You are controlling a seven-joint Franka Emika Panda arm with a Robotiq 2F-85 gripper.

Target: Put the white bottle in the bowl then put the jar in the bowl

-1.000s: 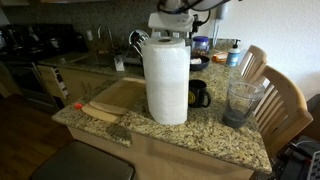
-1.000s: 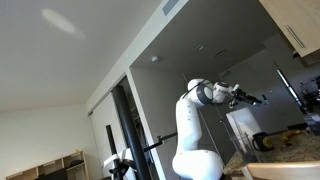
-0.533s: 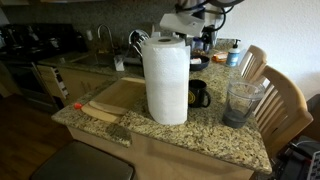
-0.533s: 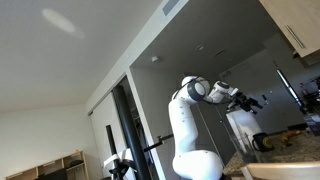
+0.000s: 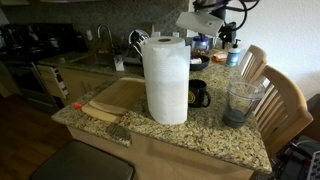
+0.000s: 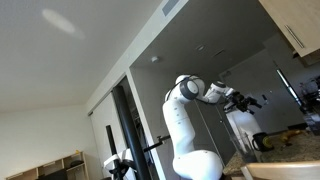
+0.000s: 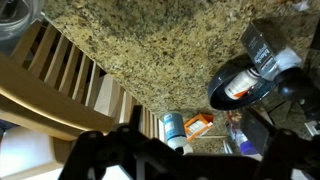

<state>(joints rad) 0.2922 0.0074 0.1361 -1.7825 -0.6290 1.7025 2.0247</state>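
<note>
Kitchen, speckled granite table [image 5: 205, 135] in the foreground, sink and cluttered counter behind. Big paper towel roll [image 5: 165, 80] stands mid-table and blocks much of what is behind it. Black mug [image 5: 199, 94] is just beside the roll. The jar [image 5: 241, 102] stands upright near the table's edge by the wooden chairs [image 5: 285, 105], apart from the mug. Wooden cutting board [image 5: 103, 108] lies on the roll's opposite side, near the table's other edge.

Arm [image 5: 205, 18] is high above the back of the table, cut off by the top of the frame. In an exterior view the arm [image 6: 188, 120] shows against ceiling and wall only; the table is barely in shot.

In the wrist view the jaws are dark silhouettes along the bottom edge, spread wide with nothing between them. The jar is clipped at the top corner of that view, next to the chair slats. A pale bottle shape [image 7: 262, 50] touches a dark round thing [image 7: 238, 88], too blurred to tell if that is the bowl. A small blue-topped bottle [image 7: 172, 128] and something orange [image 7: 200, 124] sit below, on the table's back corner.

Bare granite lies between the jar and the dark round thing.
</note>
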